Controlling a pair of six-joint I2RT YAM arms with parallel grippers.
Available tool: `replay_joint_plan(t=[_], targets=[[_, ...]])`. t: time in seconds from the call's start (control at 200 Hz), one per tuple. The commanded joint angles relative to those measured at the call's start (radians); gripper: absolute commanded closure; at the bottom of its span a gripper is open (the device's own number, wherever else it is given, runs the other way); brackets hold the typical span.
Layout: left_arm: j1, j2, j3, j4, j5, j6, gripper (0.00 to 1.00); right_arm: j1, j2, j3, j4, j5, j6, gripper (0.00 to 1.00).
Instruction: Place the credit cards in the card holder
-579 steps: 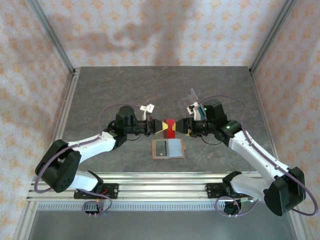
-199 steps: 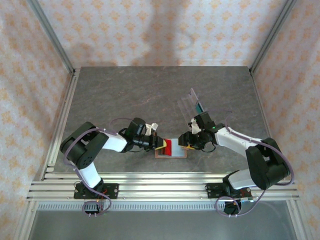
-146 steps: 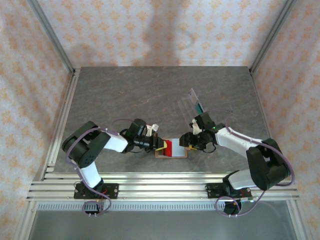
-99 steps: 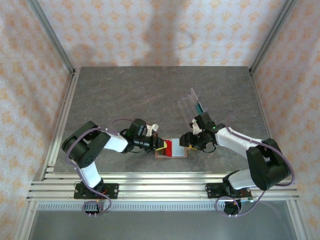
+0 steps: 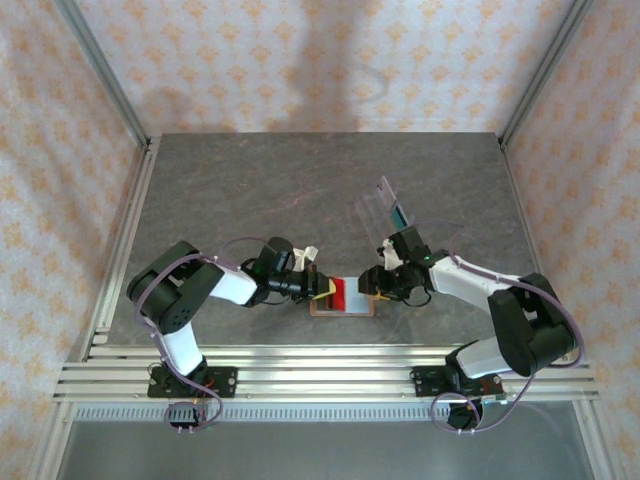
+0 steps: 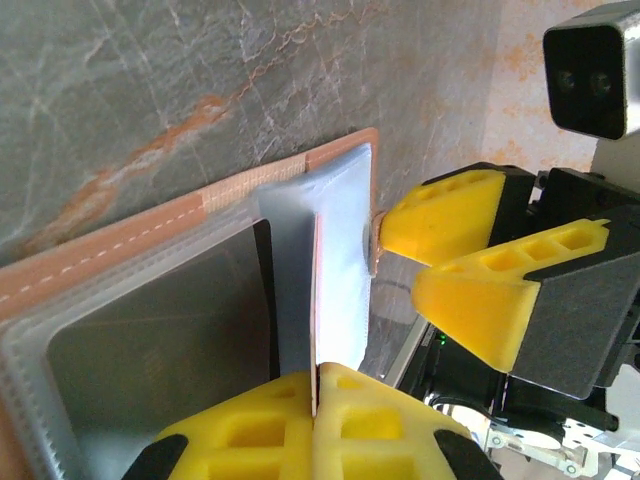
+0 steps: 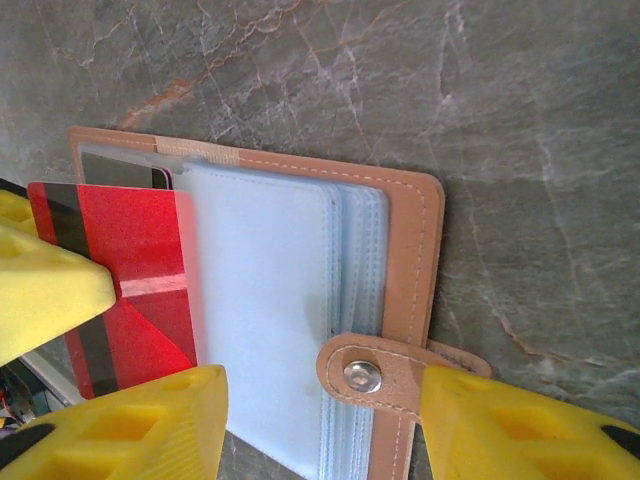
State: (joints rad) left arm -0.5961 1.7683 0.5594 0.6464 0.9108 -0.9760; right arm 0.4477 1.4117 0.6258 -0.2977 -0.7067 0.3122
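Card holder (image 7: 410, 250) lies open on the tabletop (image 5: 300, 190), pale blue sleeves up. Left hand (image 6: 315, 385) is clamped tight on a red credit card (image 7: 130, 260), tilted over the holder's left side. Right hand (image 7: 322, 385) is spread at the holder's right edge, astride the snap tab (image 7: 375, 375), gripping nothing.

Tan-brown leather card holder (image 7: 410, 250) w/ pale stitching, pale-blue sleeves; thin rectangular plastic card (image 7: 130, 260) red w/ black stripe. Flat stone table (image 7: 500, 120) grey, marbled w/ orange veins. Yellow fingers on left gripper (image 6: 318, 385) & right gripper (image 7: 322, 378).
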Motion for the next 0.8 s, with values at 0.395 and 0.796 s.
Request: replay_joint_plan(t=[0.395, 0.796], targets=[[-0.028, 0.064, 0.011, 0.146, -0.007, -0.064, 1.0, -0.001, 0.014, -0.03, 0.023, -0.003, 0.001, 0.47], [-0.063, 0.047, 0.005, 0.155, -0.108, -0.07, 1.0, -0.001, 0.014, -0.029, 0.029, -0.005, 0.004, 0.42]])
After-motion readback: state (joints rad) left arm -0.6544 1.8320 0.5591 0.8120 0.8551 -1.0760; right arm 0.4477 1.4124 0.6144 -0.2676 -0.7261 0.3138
